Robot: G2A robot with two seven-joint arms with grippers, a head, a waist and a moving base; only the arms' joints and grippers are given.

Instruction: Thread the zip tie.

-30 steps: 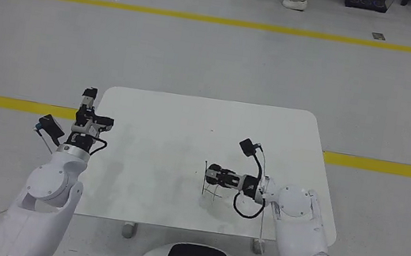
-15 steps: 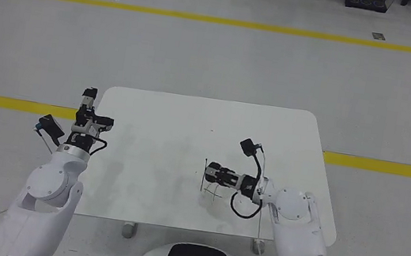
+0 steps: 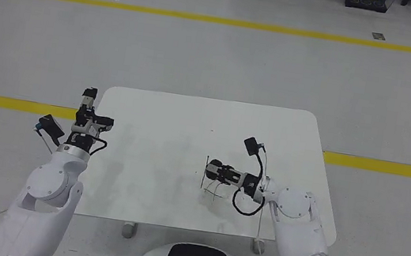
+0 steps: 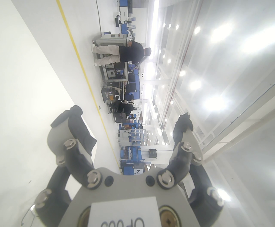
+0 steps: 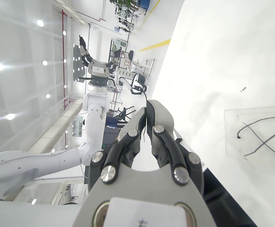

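Pinching a thin black zip tie in its shut, ribbed tips, the right gripper holds over the table's middle — the left gripper hangs spread wide and empty off the table's left edge. The tie looks slick and whippy; it could flex or slip as the tip seeks its tiny head, spoiling the threading. More black strands cross on a clear sheet on the table.
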